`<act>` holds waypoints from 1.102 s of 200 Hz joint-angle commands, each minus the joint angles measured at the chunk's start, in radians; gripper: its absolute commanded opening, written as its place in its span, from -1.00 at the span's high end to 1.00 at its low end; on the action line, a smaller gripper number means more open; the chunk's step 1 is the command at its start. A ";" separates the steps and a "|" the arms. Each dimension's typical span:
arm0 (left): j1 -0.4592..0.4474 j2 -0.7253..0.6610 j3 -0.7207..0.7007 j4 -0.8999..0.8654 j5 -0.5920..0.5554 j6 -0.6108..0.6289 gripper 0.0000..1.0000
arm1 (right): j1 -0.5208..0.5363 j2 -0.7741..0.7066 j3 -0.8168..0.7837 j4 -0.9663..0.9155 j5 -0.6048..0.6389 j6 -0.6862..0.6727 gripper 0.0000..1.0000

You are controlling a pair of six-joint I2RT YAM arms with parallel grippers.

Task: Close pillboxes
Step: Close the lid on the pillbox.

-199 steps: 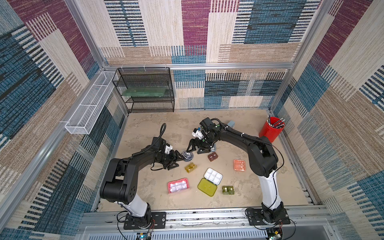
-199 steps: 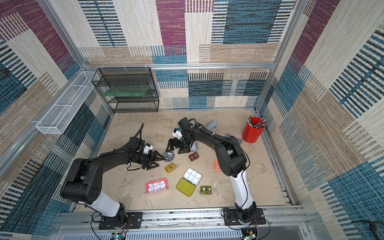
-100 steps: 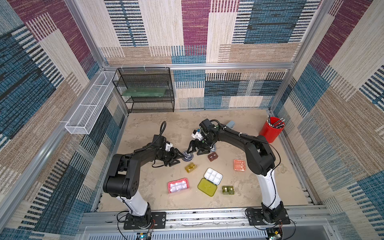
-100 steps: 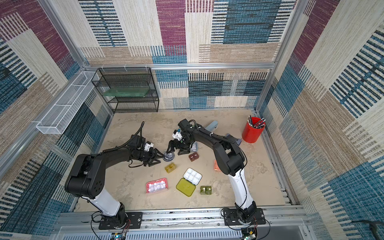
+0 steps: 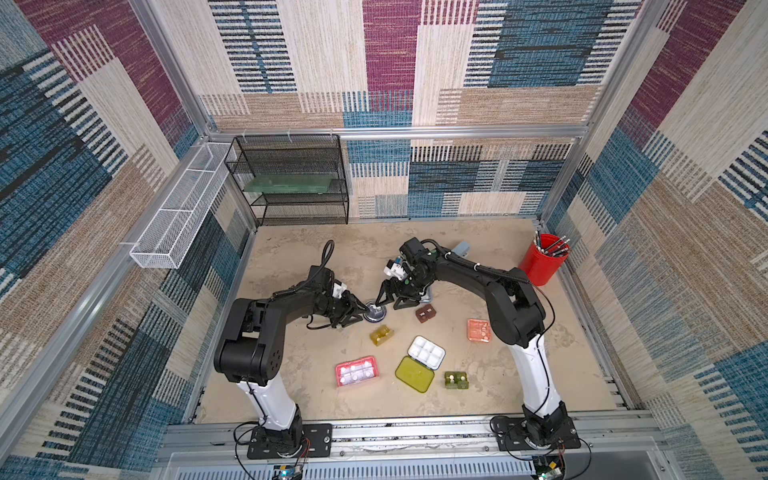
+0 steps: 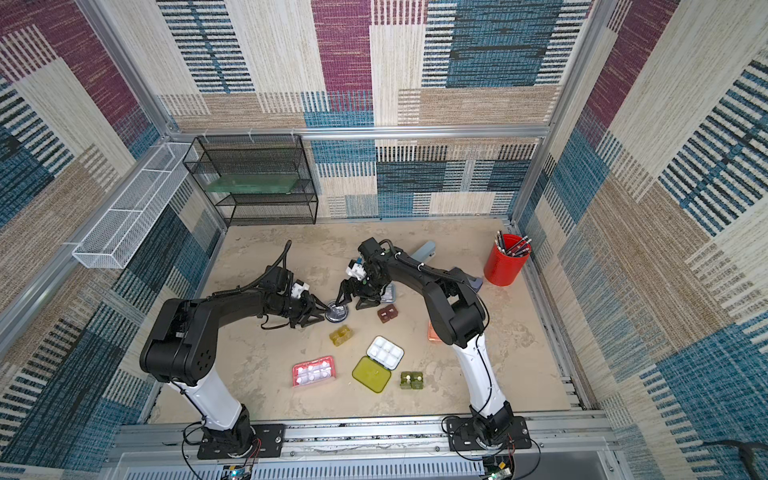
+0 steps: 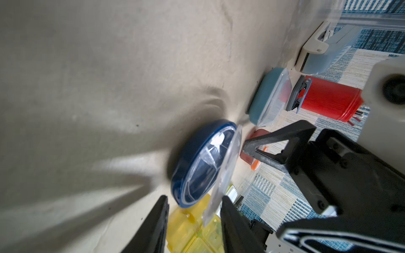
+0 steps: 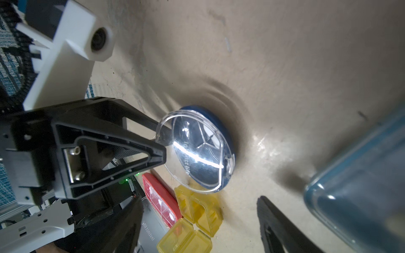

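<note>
The round pillbox [image 5: 375, 312] was located near the middle of the surface [image 5: 291, 266], between the two claws. Its clear lid [image 8: 192, 151] was seen ajar in both wrist views, raised off the dark blue base on the side facing the left claw [image 5: 360, 312]. The left claw was held low at that side, its jaws partly apart with the lid's rim between them; whether the lid was touched by a finger could not be told. The right claw [image 5: 390, 301] was positioned just beside the box on the opposite side, released, with its jaws spread wide and nothing held. The amber pillbox [image 5: 381, 335] was found just beside the round one, toward the robot's bases, with its flaps open. Nearer the bases lay the pink pillbox [image 5: 357, 371], the white tray [image 5: 426, 352] with its yellow-green lid [image 5: 414, 374] folded open, and the dark green pillbox [image 5: 456, 379]. The brown pillbox [image 5: 425, 312] and the orange pillbox [image 5: 478, 330] were placed toward the right arm's side.
</note>
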State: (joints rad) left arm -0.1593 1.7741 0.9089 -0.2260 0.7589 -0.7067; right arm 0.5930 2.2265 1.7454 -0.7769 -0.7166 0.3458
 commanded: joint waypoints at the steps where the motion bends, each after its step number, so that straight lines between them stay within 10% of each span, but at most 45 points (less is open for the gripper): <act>1: 0.002 0.017 0.012 -0.016 -0.019 0.003 0.18 | -0.002 0.014 0.018 -0.003 -0.030 -0.016 -0.61; 220: 0.007 0.058 0.054 -0.115 -0.063 0.066 0.36 | 0.027 0.090 0.100 -0.027 -0.063 -0.034 -0.51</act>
State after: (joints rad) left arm -0.1513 1.8393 0.9577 -0.2695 0.7643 -0.6758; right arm 0.6205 2.3276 1.8431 -0.7937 -0.7742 0.3138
